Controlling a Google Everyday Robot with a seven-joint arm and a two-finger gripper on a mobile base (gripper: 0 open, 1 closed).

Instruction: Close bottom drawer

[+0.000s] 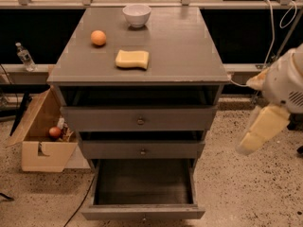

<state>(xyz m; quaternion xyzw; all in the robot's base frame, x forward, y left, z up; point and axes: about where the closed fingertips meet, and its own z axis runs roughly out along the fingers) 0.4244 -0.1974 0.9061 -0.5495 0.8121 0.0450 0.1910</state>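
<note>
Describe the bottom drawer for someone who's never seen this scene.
Find the grey cabinet at centre, its top holding a bowl, orange and sponge. Of its three drawers, the bottom drawer is the lowest, nearest the floor. It alone is pulled far out, showing a dark interior; the gripper hangs to its right, apart.

Speckled stone floor spreads around the grey cabinet before me. Left of it sits an open cardboard box. Dark panels run along the far side above a pale ledge. My gripper hangs at the right, beside the cabinet.
</note>
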